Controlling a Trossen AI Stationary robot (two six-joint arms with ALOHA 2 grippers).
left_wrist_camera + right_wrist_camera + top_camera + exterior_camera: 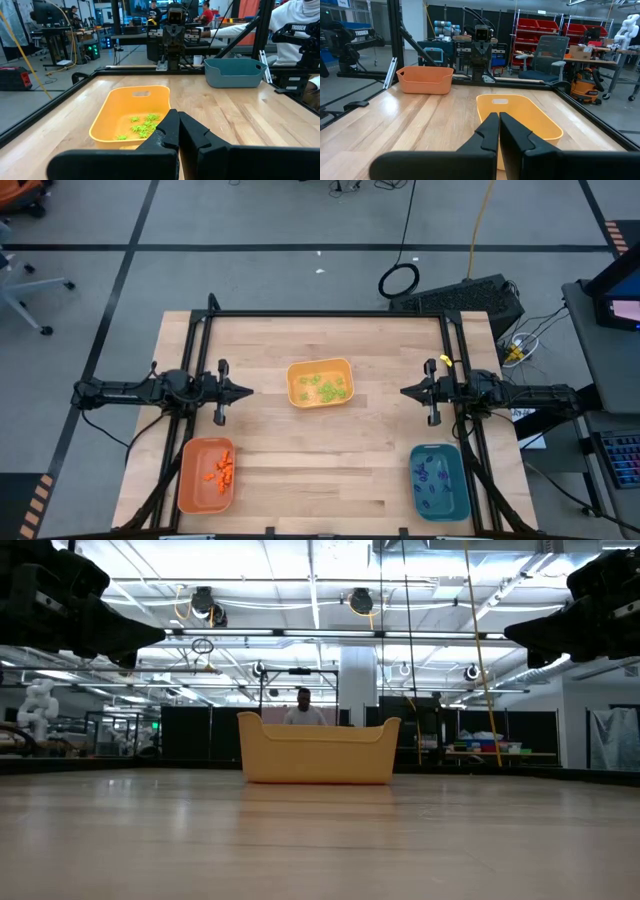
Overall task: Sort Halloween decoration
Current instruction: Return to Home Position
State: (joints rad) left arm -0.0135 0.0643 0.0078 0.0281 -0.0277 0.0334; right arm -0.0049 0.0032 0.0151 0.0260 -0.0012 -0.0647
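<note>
- The bench (320, 470) has no loose pieces on its bare wood in the high view. Judged from that, the sorting looks finished, or very nearly so.
- The left arm (150, 390) is stretched inward across the left edge and the right arm (500, 392) inward across the right edge. They point at each other across the middle, well clear of every tray, which fits a rest pose.
- The left jaws are pressed together and hold nothing. The right jaws are the same, closed and empty.
- The yellow tray (320, 363) sits mid-bench, toward the far side, between the two arms.
- The orange tray (192, 485) is at the near left corner.
- The teal tray (452, 465) is at the near right corner.
- The green pieces (328, 388) lie clustered inside the yellow tray.
- The orange pieces (223, 468) lie along the right side of the orange tray.
- The purple pieces (430, 478) are scattered in the teal tray.
- Each colour has its own tray and I see no strays in the wrong one, though the pieces are too small to count. Little seems left beyond parking the arms.
</note>
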